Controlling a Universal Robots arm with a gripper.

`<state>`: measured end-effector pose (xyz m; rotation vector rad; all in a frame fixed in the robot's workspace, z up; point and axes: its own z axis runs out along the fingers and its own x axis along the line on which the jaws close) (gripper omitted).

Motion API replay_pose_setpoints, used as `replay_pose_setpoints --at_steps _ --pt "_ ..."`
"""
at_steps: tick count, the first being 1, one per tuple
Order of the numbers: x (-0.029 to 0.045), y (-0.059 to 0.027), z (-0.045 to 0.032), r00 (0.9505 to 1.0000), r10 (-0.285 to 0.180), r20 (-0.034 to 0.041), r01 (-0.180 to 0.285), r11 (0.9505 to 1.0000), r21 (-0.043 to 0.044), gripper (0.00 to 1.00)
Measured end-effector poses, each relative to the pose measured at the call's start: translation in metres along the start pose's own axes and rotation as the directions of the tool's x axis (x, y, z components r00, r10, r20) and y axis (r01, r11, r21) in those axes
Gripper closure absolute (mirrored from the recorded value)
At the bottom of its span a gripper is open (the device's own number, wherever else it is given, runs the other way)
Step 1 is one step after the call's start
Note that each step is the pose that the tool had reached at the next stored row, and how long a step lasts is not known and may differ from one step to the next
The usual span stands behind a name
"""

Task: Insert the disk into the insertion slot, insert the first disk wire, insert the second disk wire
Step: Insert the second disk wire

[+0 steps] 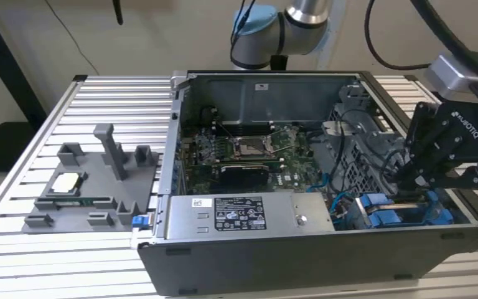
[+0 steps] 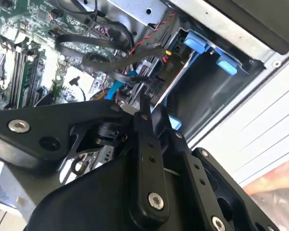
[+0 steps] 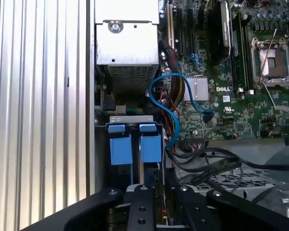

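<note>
An open PC case (image 1: 305, 261) is laid on a ribbed metal bench (image 1: 98, 99), and all places are given from this case. Outside the case, towards the exterior view's left, a grey plastic holder (image 1: 89, 187) with upright posts is set on the bench, just beside the case wall. Inside the case, the green motherboard (image 1: 248, 149) is seen in the middle. A silver power-supply box (image 1: 239, 215) with a label is fixed along the near wall.

At the corner of the case on the exterior view's right, the insertion slot (image 1: 393, 215) is found, just beside the power-supply box. Two bright blue plastic pieces (image 3: 120, 149) are seen side by side at its mouth in the first wrist view. It cannot be told whether one of them belongs to the disk. The metal body of the disk cannot be made out.

A blue cable (image 3: 171, 110) is curved between the slot and the motherboard. The black gripper (image 1: 407, 180) is lowered into this same corner, directly above the slot, among black wires (image 2: 86, 48). The fingers are slightly open.
</note>
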<state>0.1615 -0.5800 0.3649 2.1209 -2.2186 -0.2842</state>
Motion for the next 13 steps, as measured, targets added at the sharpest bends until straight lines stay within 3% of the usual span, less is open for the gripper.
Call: replay_pose_setpoints --at_steps 4,13 --pt "-0.0015 0.0028 -0.0164 1.0 0.0 0.0005 0.0 1.0 -0.0001 0.76" --pt "-0.0016 0.0031 -0.0177 1.0 0.0 0.0007 0.0 1.0 -0.0002 0.76"
